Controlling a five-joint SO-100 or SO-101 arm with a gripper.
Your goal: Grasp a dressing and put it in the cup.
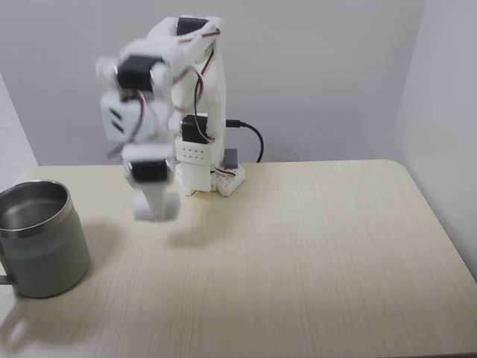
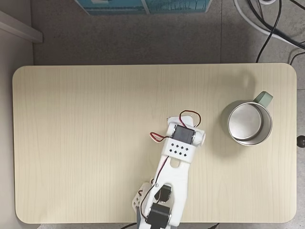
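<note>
table (image 2: 71,143) of pale wood, grey wall behind; cup (image 1: 39,239) near blurred tool (image 1: 155,211), state unclear.

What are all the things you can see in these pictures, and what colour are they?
cup: one, silver-grey steel with a side handle; on the table at the left edge in a fixed view, at the right side in the fixed view from above.
table: one, light wood with rounded corners; it carries the cup and the arm.
cables: a few, black and white; on the grey floor beyond the table's top right corner in the view from above.
box: one, blue-green; on the floor past the table's far edge, cut off by the picture.
dressing: I cannot find one on the table.
arm: one, white with black motors and red wires; based at the table's edge.
gripper: one, white, blurred, pointing down near the cup.
</note>
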